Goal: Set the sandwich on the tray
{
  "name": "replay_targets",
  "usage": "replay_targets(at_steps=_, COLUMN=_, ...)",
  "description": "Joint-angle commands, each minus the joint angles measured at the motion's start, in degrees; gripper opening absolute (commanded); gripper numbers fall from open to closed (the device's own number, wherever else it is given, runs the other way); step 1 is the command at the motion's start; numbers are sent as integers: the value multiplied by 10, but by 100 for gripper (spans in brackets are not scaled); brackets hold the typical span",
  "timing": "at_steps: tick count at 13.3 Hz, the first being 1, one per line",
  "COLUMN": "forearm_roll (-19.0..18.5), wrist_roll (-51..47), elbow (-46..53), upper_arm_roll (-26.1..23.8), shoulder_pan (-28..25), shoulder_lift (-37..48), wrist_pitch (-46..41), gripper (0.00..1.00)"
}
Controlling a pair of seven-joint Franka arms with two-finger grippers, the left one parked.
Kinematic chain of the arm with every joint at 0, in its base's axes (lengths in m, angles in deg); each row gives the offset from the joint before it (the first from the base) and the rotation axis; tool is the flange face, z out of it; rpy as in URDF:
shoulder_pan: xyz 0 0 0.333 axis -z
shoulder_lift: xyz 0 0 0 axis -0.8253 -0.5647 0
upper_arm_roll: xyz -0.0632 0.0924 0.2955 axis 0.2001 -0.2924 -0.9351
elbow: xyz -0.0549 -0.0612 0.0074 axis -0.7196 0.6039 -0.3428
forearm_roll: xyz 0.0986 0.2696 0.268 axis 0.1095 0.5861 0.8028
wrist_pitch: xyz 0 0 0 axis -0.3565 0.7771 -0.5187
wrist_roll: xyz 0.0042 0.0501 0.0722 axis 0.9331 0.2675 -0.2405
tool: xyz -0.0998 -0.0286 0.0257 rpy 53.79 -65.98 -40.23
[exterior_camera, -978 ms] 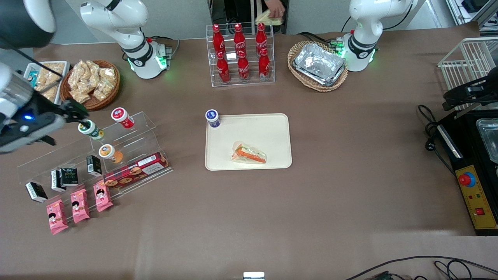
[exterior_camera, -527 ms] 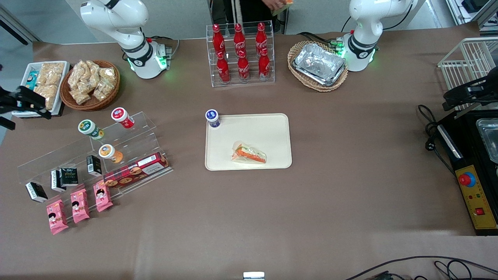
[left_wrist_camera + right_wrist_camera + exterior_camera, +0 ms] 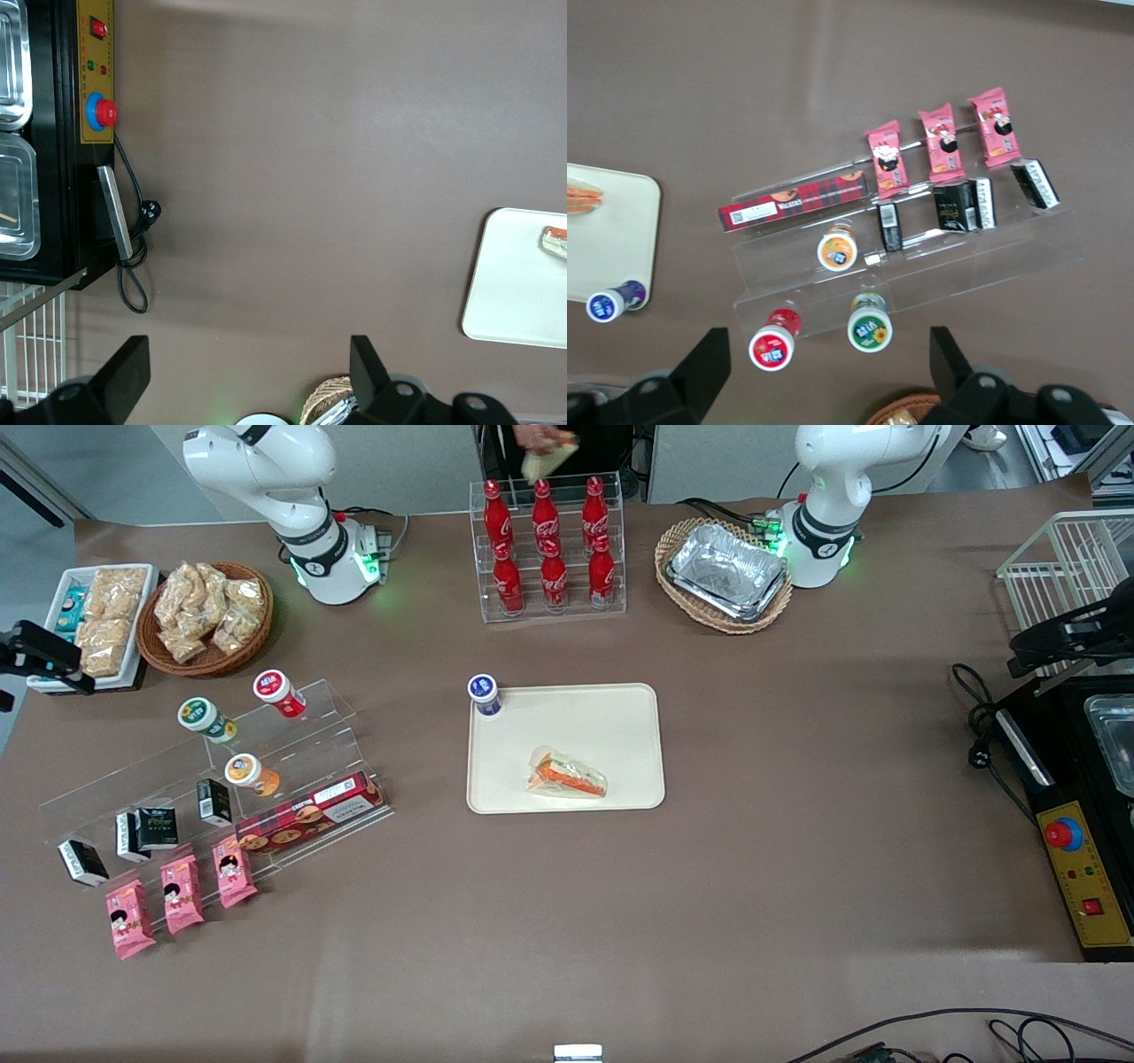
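Cream tray [image 3: 620,717] mid-table, holding the wrapped sandwich [image 3: 567,773] flat near its front-camera edge, long axis roughly nine-to-three. Task seemingly complete. Gripper [image 3: 828,367] well apart toward the working arm's end, high over the snack rack [image 3: 921,257]; fingers [image 3: 704,363] spread wide, holding nothing.

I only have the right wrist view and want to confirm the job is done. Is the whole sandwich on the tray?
Observer: Yes. The front view shows the whole sandwich lying inside the tray, clear of its rim.
Operator: Where is my tool?
Observer: The tool hangs beside the white snack tray, at the working arm's end of the table.
Operator: What lies toward the parked arm?
Observer: A wicker basket of foil trays, farther from the front camera than the tray.
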Motion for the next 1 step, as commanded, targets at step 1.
replay_targets(at_steps=1, forearm_roll=-25, wrist_roll=-5, elbow=-6, upper_arm_roll=1, shoulder_pan=-3, shoulder_lift=11, wrist_pitch=-6, gripper=100)
